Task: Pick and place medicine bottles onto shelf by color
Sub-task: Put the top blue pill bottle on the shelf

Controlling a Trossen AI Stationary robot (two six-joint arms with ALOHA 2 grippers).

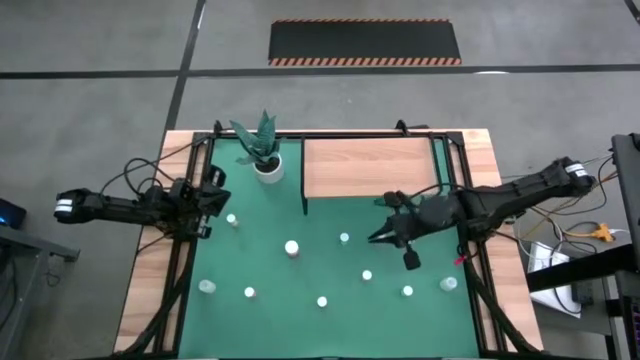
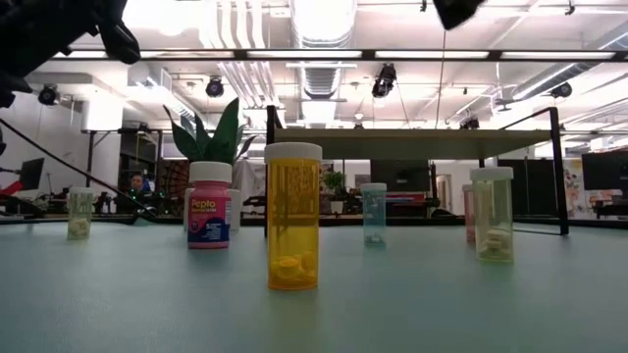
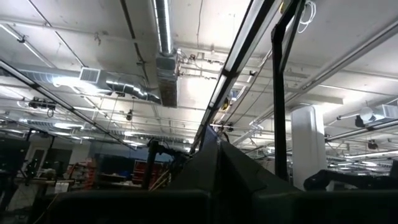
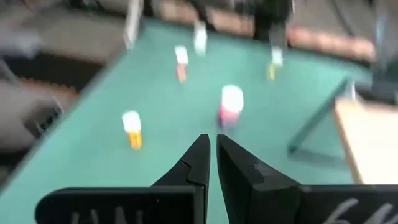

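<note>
Several small white-capped medicine bottles stand upright on the green mat [image 1: 300, 320]. In the low view I see a yellow one [image 2: 292, 216], the larger magenta one [image 2: 209, 206], a teal one [image 2: 373, 211] and a whitish one [image 2: 493, 214]. The shelf [image 1: 370, 167], a light wooden board, sits at the mat's far right with nothing on its top. My right gripper [image 1: 378, 238] hovers above the mat near the teal bottle [image 1: 344, 238], shut and empty. In its wrist view [image 4: 213, 146] it points toward the magenta bottle [image 4: 231, 106]. My left gripper [image 1: 207, 203] waits at the mat's left edge, shut.
A white pot with a green plant [image 1: 266, 155] stands at the far edge, left of the shelf. Black frame rails [image 1: 180, 280] run along both sides of the mat. Open mat lies between the scattered bottles.
</note>
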